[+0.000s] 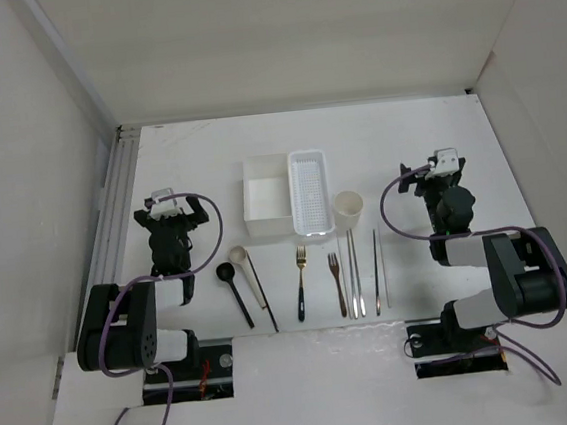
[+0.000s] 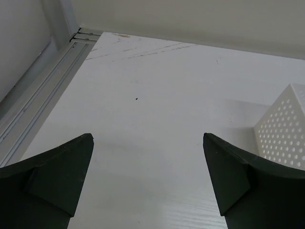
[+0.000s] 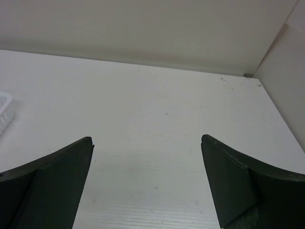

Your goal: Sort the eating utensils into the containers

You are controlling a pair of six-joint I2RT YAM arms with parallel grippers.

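The utensils lie in a row on the table in the top view: a black spoon, a beige spoon, a black chopstick, a gold fork with black handle, a small brown fork, metal chopsticks and a thin dark chopstick. Behind them stand the containers: a square white box, a perforated basket and a round cream cup. My left gripper is open left of the box, holding nothing. My right gripper is open right of the cup, also holding nothing.
A metal rail runs along the table's left edge. White walls enclose the table at the back and sides. The left wrist view shows a corner of the square white box at right, and the right wrist view a sliver of the basket at left.
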